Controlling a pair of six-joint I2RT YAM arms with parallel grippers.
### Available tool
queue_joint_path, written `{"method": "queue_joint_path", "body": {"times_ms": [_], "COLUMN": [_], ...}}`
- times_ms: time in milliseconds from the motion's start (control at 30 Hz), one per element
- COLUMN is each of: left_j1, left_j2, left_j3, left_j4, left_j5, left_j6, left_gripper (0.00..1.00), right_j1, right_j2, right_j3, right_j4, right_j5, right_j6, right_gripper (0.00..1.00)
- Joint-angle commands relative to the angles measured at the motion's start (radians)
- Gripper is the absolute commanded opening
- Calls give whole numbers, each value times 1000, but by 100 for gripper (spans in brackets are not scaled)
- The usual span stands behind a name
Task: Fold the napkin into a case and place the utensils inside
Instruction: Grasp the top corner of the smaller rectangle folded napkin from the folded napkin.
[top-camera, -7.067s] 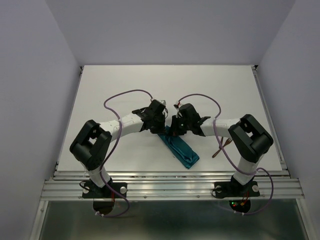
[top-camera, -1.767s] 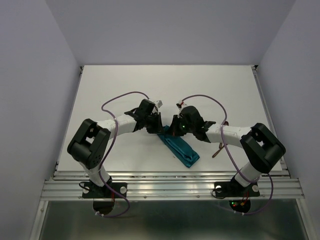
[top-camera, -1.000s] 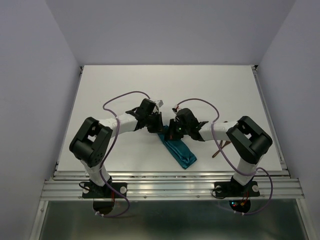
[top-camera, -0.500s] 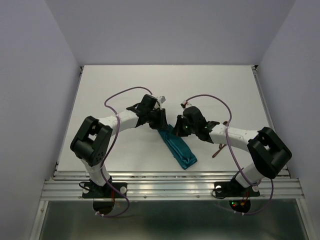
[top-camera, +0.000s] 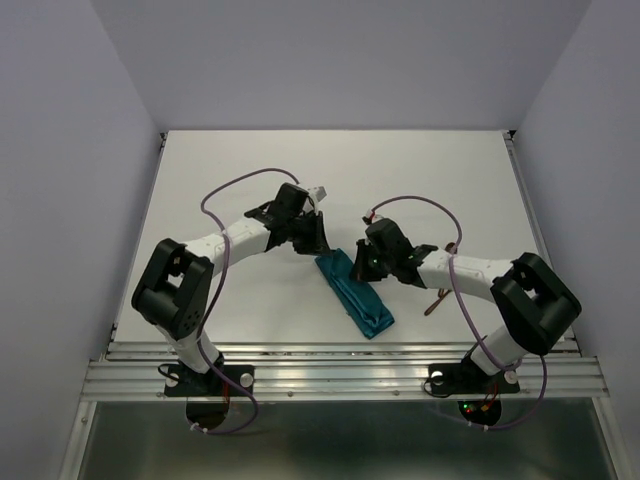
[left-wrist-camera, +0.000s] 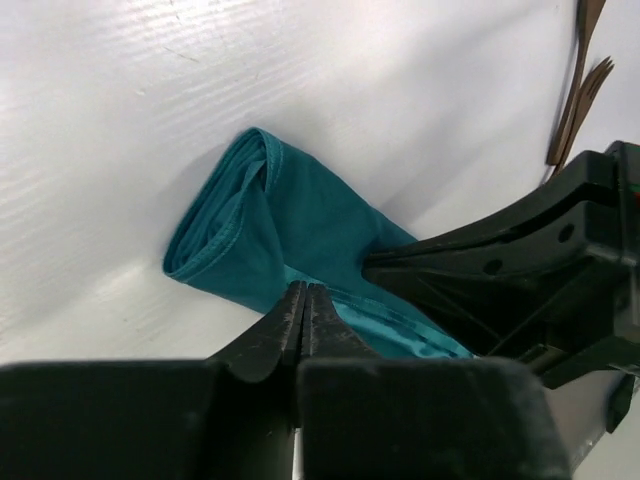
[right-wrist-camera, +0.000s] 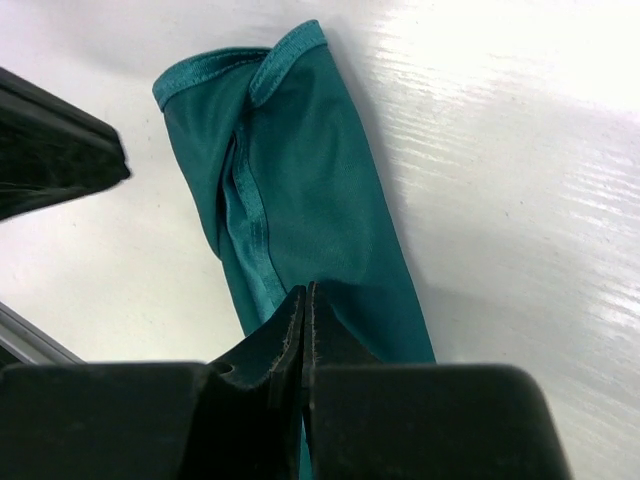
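Left gripper (left-wrist-camera: 303, 296) and right gripper (right-wrist-camera: 305, 296): jaws together, left tips raised above the case (left-wrist-camera: 290, 215), right tips close over it, pinch unclear. It runs ahead of both. Thin, limp, slick cloth, so we'd pinch through all layers at its edge. Utensils (left-wrist-camera: 575, 105) lie beyond, front-right of the left jaws.

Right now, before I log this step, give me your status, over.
Both jaws shut, tips above the napkin; grip unclear. Napkin folded into a narrow strip. Utensils outside it, partly under the right arm.

utensils (top-camera: 432, 307): mostly behind the right arm (top-camera: 470, 272) from above; you can't tell fork from its partner.
case (top-camera: 358, 298): part of the right long edge hidden under right gripper (top-camera: 360, 264).
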Motion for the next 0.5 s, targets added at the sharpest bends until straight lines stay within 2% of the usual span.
{"method": "queue_joint_path", "body": {"times_ms": [0, 333, 467], "left_j1": [38, 41, 33], "left_j2": [-70, -50, -49], "left_j3": [0, -33, -23], "left_j4": [2, 16, -22], "left_j5": [15, 54, 28], "left_j6": [0, 11, 45], "left_gripper": [2, 0, 0], "right_j1": [9, 9, 9], "right_j2": [42, 172, 229], "right_j3": [61, 161, 175], "right_j4": [42, 128, 176], "right_j5": [-11, -63, -105], "right_j6": [-6, 13, 33], "right_gripper": [1, 1, 1]}}
